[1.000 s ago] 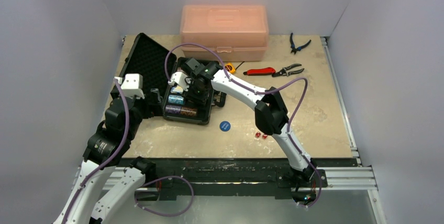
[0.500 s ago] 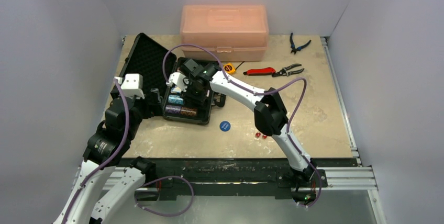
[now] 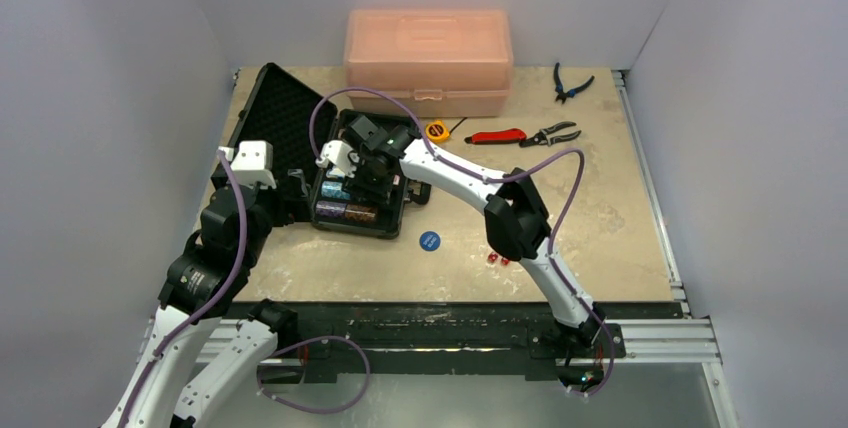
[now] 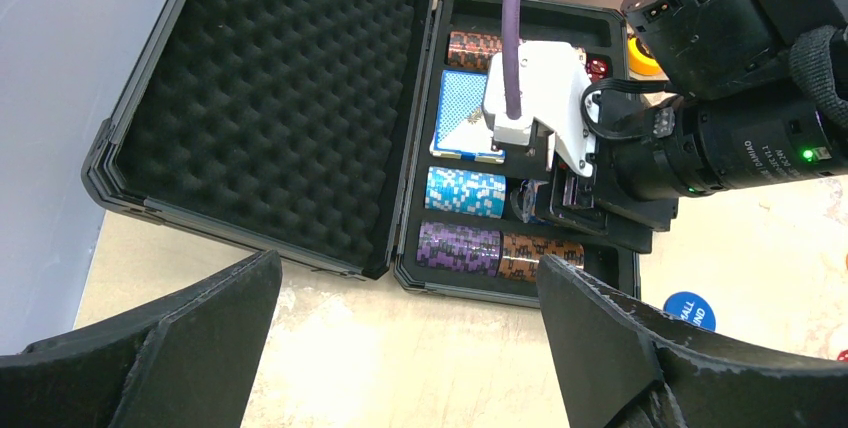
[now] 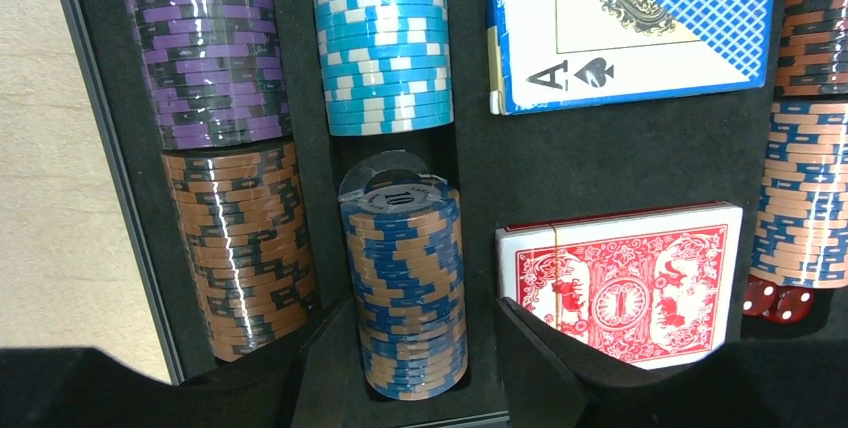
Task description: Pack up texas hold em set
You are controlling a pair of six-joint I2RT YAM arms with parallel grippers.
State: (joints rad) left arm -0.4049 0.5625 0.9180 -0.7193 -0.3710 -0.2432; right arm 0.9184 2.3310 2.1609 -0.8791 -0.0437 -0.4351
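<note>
The right gripper's (image 5: pixel 422 316) black fingers stand parted, straddling a ridged blue-and-orange chip stack (image 5: pixel 405 278) without clamping it. Beside it in felt-lined slots sit other glossy chip stacks (image 5: pixel 215 48), a red card deck (image 5: pixel 620 283) and a blue card deck (image 5: pixel 640 18). The left gripper (image 4: pixel 408 268) hangs wide open, holding nothing, above the black hard briefcase (image 3: pixel 366 230). The briefcase lies open on a scuffed tan table (image 3: pixel 600 198) between white walls, its lid lined with egg-crate foam (image 4: pixel 280 98).

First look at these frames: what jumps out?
The open black briefcase at the table's left, packed with chip stacks and two card decks. The right gripper hangs in it, jaws open astride a blue-and-orange chip stack. A blue disc and red dice lie outside on the table.
</note>
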